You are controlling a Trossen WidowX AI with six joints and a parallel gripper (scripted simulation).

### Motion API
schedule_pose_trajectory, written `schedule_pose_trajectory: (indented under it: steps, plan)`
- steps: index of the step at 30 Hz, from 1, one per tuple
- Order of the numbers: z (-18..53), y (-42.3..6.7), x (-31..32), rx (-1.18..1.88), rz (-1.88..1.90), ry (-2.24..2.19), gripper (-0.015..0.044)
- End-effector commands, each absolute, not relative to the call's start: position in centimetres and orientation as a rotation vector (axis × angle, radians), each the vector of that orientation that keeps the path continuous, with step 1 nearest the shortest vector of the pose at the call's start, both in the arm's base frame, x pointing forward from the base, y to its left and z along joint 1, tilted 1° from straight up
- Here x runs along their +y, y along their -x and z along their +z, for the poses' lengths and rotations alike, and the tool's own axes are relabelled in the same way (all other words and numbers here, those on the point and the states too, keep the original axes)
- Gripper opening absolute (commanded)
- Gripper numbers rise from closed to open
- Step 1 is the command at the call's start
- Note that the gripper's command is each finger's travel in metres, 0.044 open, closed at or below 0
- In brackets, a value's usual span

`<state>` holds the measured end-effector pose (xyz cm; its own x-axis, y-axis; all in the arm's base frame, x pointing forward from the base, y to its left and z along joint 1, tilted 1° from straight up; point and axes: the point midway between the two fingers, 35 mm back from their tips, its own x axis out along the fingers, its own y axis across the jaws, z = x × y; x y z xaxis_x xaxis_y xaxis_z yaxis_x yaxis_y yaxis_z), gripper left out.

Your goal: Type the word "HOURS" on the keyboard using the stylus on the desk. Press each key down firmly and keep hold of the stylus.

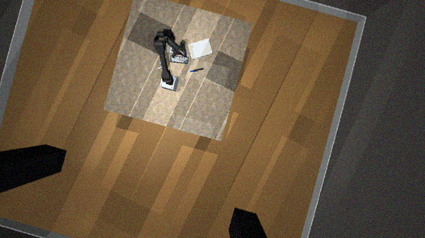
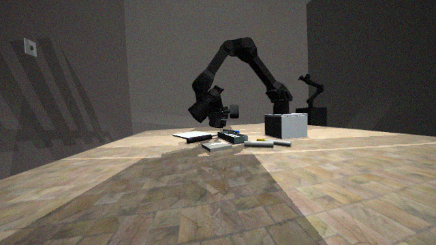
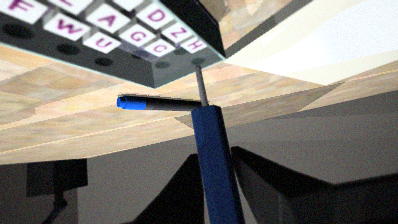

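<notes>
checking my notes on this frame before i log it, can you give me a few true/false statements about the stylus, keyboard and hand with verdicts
1. The hand is shut on the blue stylus. True.
2. The stylus tip is pressing a lettered key. False: in the wrist view it sits at the keyboard's dark edge, beside the keys, not on one.
3. A second pen with a blue end lies loose on the desk. True.
4. The white sheet lies on top of the keyboard. False: it lies on the desk beside it.
5. The arm stands on a grey box-shaped base. True.
6. The hand hangs far from the keyboard, over the base. False: it is just above the keyboard.
</notes>
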<state>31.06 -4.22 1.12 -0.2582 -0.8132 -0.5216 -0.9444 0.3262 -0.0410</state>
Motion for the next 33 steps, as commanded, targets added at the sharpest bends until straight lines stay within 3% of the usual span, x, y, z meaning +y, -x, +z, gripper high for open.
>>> schedule_pose_trajectory:
  steps: [1, 33]
  plan:
    - [1.2, -31.2, -4.2, 2.14, 0.378, 1.549, 0.0081]
    - [-0.4, -31.4, -4.2, 2.14, 0.378, 1.549, 0.0081]
